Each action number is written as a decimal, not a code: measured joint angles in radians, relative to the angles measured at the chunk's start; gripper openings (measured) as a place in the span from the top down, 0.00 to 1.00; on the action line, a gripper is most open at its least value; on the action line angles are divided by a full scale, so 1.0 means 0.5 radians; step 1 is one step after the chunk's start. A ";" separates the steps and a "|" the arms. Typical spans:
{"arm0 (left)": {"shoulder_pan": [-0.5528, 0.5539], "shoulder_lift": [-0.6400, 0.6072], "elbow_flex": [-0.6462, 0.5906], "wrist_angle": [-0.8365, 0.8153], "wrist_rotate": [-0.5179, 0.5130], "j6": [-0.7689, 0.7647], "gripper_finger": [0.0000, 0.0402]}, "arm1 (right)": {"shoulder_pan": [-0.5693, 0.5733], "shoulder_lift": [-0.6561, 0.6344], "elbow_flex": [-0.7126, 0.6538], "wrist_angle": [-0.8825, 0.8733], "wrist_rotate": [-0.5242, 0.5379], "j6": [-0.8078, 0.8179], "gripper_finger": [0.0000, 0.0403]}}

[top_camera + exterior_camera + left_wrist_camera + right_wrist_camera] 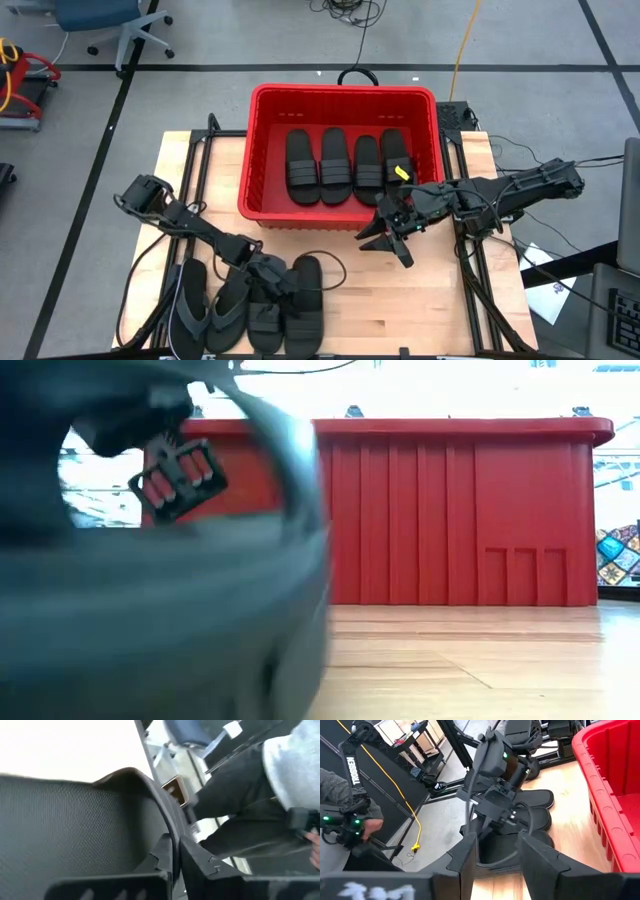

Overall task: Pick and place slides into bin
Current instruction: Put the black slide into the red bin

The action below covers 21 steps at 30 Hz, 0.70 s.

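Observation:
The red bin stands at the table's far middle with several black slides lying flat inside. More slides and two flip-flops lie at the near left. My left gripper is down among them, shut on one slide, whose textured face fills the left wrist view. The same slide is a dark blur close up in the low view. My right gripper hangs open and empty just in front of the bin's near right corner; the right wrist view shows its fingers apart. My left gripper pinches the slide's raised side edge between its two fingers, one finger on the textured face and one on the outer side. The fingers come in at a low slant. Whether the slide is clear of the table, I cannot tell.
A person in a grey top stands beside the table and holds a controller. My left arm's black cable loops over the slides. Bare wood lies between the bin and the near edge.

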<state>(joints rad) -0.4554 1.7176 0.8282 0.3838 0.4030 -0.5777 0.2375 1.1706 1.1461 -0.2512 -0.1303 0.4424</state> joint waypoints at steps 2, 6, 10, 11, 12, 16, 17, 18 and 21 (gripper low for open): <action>-0.001 0.002 0.052 -0.009 0.038 0.036 0.98 | 0.000 0.000 -0.001 0.002 0.000 -0.023 0.68; 0.001 0.004 0.208 -0.185 0.088 0.086 0.99 | 0.000 0.000 -0.001 0.030 -0.001 -0.041 0.68; -0.001 -0.036 0.459 -0.598 0.127 0.276 0.99 | 0.000 0.001 -0.002 0.086 -0.001 -0.041 0.68; -0.001 -0.041 0.532 -0.707 0.137 0.334 0.99 | 0.000 0.001 -0.002 0.116 -0.001 -0.041 0.68; 0.004 -0.056 0.602 -0.842 0.148 0.398 0.99 | 0.000 0.001 -0.002 0.134 -0.002 -0.042 0.68; 0.041 -0.087 0.847 -1.365 0.149 0.669 1.00 | 0.000 0.001 -0.002 0.202 -0.002 -0.059 0.68; 0.060 -0.102 0.890 -1.469 0.136 0.721 1.00 | 0.000 0.001 -0.002 0.220 -0.002 -0.068 0.68; 0.078 -0.124 0.920 -1.567 0.128 0.763 1.00 | 0.000 0.001 -0.002 0.235 -0.002 -0.071 0.68; 0.148 -0.153 1.005 -1.641 0.128 0.800 1.00 | 0.000 0.000 -0.002 0.240 -0.003 -0.072 0.68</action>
<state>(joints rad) -0.3816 1.6412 1.3306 -0.4367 0.4667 -0.1779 0.2375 1.1706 1.1454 -0.1314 -0.1318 0.4065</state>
